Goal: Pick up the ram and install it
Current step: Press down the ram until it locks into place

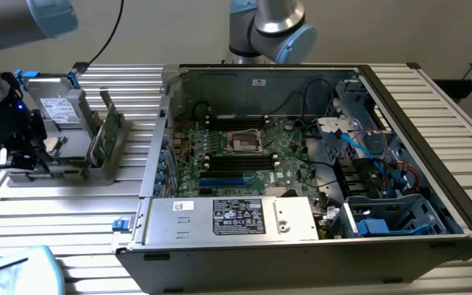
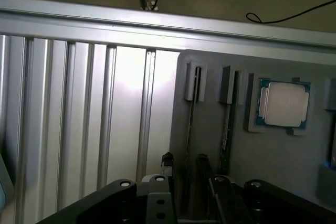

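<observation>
A: The work surface is a ribbed aluminium table (image 2: 79, 119), and behind it there is a plain pale wall (image 1: 162, 31). Where is the ram?

B: The ram (image 1: 105, 134), a long thin green circuit-board stick, stands on its edge in a slot of the grey plastic holder tray (image 2: 210, 119). This is on the exterior view's left, beside the open metal computer case (image 1: 219, 86) and outside it. A second stick (image 2: 227, 129) of the same kind stands just beside it. A square silver processor chip (image 2: 283, 103) lies flat further along the tray.

A: How will the ram handle, in your opinion?

B: I judge it light and stiff, but thin and fragile, so it should not be bent. Its smooth faces may also slip. The best hold, I think, is across the two flat faces near the middle of the upper edge, away from the contacts down in the slot.

A: And the black two-finger gripper (image 2: 185, 162)?

B: It hangs over the tray. Its fingers (image 2: 167, 160) are parted by a narrow gap and hold nothing. In the wrist view one stick runs in line with this gap. Whether the fingers are around it or only above it, I cannot tell.

A: And inside the case?

B: The large green motherboard (image 1: 252, 153) lies there with its black memory slots (image 1: 240, 161). The ram is not yet installed.
</observation>
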`<action>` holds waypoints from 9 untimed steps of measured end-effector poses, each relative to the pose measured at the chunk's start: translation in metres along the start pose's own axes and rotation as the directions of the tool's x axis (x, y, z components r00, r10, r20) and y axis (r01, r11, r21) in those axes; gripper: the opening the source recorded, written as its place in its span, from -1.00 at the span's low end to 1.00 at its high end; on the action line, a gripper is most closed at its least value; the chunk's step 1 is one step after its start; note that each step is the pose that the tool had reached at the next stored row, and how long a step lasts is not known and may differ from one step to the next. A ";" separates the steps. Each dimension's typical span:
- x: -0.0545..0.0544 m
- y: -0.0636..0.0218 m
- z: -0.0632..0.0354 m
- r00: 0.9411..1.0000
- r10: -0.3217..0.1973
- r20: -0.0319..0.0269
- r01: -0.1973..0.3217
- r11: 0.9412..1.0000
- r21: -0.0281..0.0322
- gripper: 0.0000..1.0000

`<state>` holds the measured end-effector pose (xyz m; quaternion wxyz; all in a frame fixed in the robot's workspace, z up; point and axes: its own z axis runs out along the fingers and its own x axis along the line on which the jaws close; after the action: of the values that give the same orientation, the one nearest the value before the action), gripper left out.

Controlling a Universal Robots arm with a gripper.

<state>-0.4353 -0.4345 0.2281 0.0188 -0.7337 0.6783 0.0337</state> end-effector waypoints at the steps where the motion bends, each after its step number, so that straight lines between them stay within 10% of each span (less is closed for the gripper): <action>1: 0.000 0.0001 0.0006 1.000 0.000 0.004 0.000 1.000 -0.001 -0.37; 9: 0.000 0.0015 0.0087 1.000 0.002 0.011 -0.002 1.000 -0.025 -0.37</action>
<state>-0.4370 -0.4337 0.2196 0.0133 -0.7330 0.6785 0.0463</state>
